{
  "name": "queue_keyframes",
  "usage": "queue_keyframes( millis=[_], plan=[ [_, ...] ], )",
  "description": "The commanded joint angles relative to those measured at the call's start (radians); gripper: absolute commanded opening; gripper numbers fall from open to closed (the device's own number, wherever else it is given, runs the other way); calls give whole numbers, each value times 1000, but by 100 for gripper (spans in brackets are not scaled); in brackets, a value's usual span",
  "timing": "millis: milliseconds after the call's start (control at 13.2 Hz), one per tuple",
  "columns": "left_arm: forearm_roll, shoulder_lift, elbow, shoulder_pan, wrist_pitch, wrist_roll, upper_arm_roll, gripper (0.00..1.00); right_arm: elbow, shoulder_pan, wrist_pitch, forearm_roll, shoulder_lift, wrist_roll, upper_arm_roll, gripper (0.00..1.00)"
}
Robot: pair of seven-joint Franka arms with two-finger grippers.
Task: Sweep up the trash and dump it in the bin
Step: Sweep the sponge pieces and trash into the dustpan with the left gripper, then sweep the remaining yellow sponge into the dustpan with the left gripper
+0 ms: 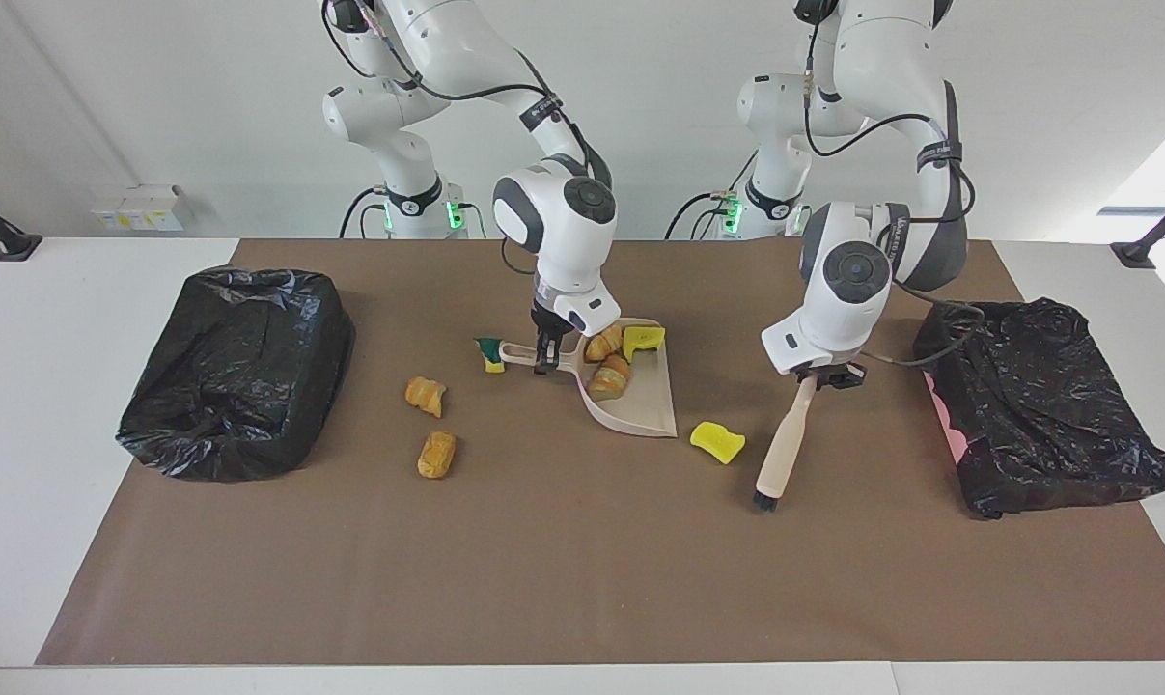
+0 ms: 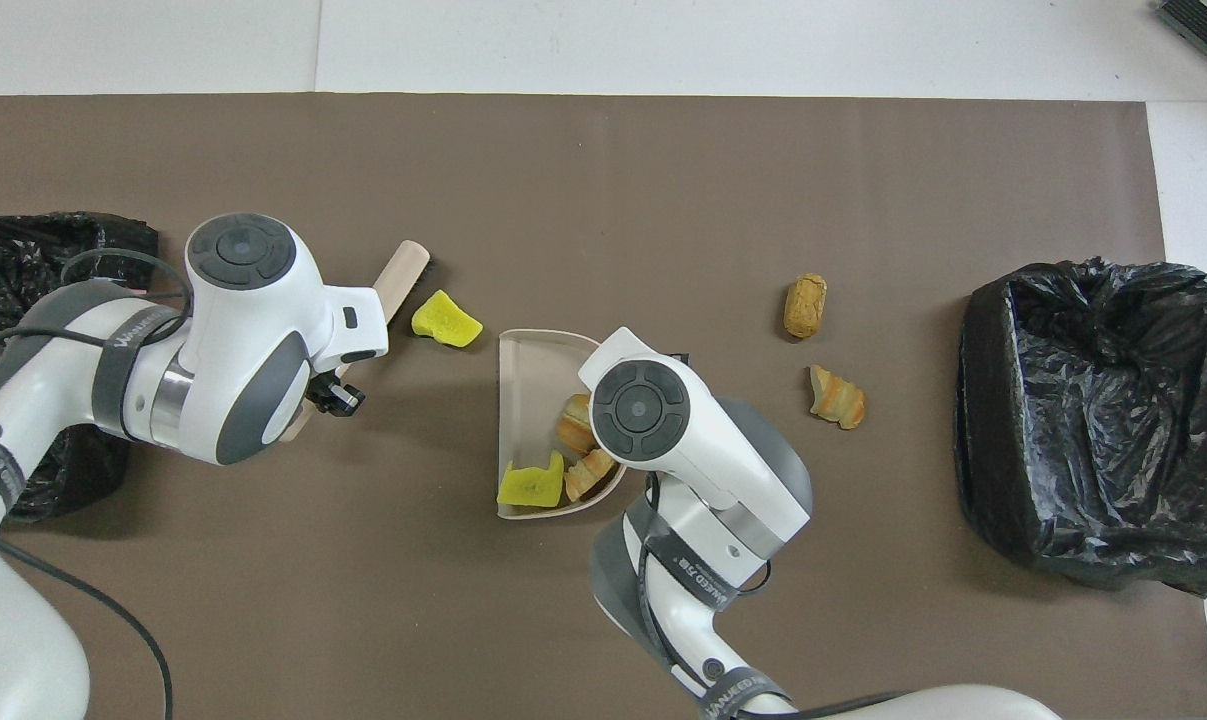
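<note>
A crumpled black plastic bin bag (image 1: 237, 372), shaped like a box, is seen at the right arm's end of the bench (image 1: 22, 405), on the brown paper sheet (image 1: 543, 579) that covers most of the bench top; the sheet's edge farthest from the robots is bordered by a wide bare band. Two orange-brown bread-like lumps (image 1: 426, 394) (image 1: 436, 454) lie loose on the sheet between that bag and the centre, well apart from the bag, with open sheet all round them. Nearer the centre, a green-backed yellow sponge chunk (image 1: 490, 354) lies just at the tip of the handle of the flat beige plastic dustpan (image 1: 640, 401). That handle is gripped by the right end effector (image 1: 544, 365), its dark fingers closed on it from above. In the closed end of the pan, two more bread-like lumps (image 1: 605, 362) and a yellow sponge chunk (image 1: 644, 340) are held against its raised curved wall; the pan's straight open lip faces the left arm's end. Just beside that lip, toward the left arm's end, a curved yellow sponge piece (image 1: 717, 441) lies on the sheet, between the pan and the brush. The pale wooden brush (image 1: 783, 449) with short dark bristles is held by the left end effector (image 1: 826, 378), closed on the handle's upper end, the bristle end pointing down to the sheet away from the robots. A second rumpled black plastic bag (image 1: 1040, 405) lies at the left arm's end, with a pink edge showing at its side.
</note>
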Motion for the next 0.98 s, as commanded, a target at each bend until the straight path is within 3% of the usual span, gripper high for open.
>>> queue_keyframes(
  millis=[0, 226, 906],
  plan=[
    [17, -83, -117, -25, 27, -1, 10, 0, -8, -8, 35, -10, 20, 45, 9, 0],
    [6, -149, -225, -26, 27, 7, 7, 0, -9, -11, 37, -10, 20, 45, 9, 0],
    [-215, -187, -245, -210, -42, -119, 7, 0, -11, -14, 37, -8, 20, 45, 9, 0]
  ],
)
